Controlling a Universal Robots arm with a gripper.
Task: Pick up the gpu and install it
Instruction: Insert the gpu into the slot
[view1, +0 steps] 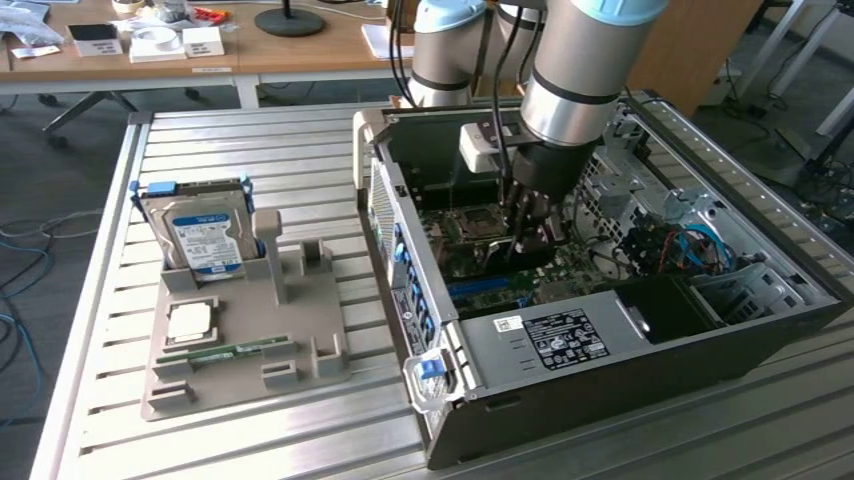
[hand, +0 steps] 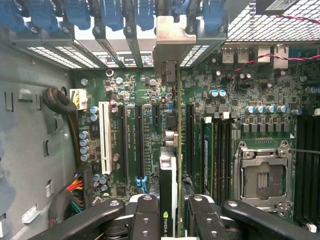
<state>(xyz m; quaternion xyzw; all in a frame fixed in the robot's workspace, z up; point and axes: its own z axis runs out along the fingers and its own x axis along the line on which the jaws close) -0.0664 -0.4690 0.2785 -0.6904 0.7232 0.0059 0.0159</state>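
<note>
**A:** While the arm (view1: 581, 80) reaches down into the open computer case (view1: 747, 340), where does the gpu (hand: 169, 167) sit?

**B:** Inside the case, over the motherboard (hand: 130, 90). In the wrist view it stands on edge, running away from the camera toward the rear wall.

**A:** And the jaws?

**B:** Pinching the gpu. One black jaw lies against each face of the card, with the card's near end between them.

**A:** Where is its metal end?

**B:** The silver bracket (hand: 168, 40) is up at the rear openings, among the row of blue latches (hand: 110, 12).

**A:** Is the card down in a slot?

**B:** I cannot tell. Its green edge runs parallel to the long black slots, between the white slot (hand: 105, 137) and the processor socket (hand: 262, 177). The contact edge is hidden under the card itself.

**A:** What lies outside the case?

**B:** A grey holder (view1: 247, 385) lies on the slatted metal tabletop (view1: 267, 130), to the exterior view's left of the case. A hard drive (view1: 203, 245) with a blue-and-white label stands upright at the holder's end farther from the camera. A square chip (view1: 191, 320) lies flat nearer the front, and a narrow green RAM stick (view1: 227, 352) lies just beside it. The arm is well apart from the holder.
</note>
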